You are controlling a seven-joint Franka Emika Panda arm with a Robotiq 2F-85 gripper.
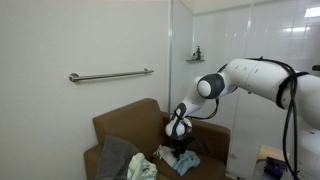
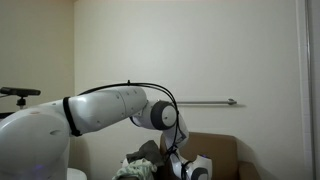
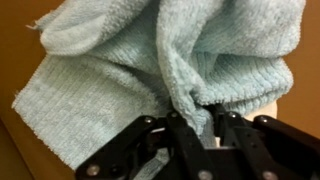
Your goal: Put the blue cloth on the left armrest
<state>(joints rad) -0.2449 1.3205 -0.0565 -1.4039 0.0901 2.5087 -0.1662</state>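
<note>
The blue cloth fills the wrist view, a light blue terry towel bunched in folds. My gripper is closing on a fold of it. In an exterior view the gripper hangs over the brown armchair seat with the blue cloth lying on the seat below it, near the armrest on the picture's right side. In an exterior view the gripper is low in front of the chair; the cloth there is mostly hidden by the arm.
A grey cloth and a pale patterned cloth lie on the chair seat. A metal grab bar is on the wall above. A small shelf hangs at the wall corner.
</note>
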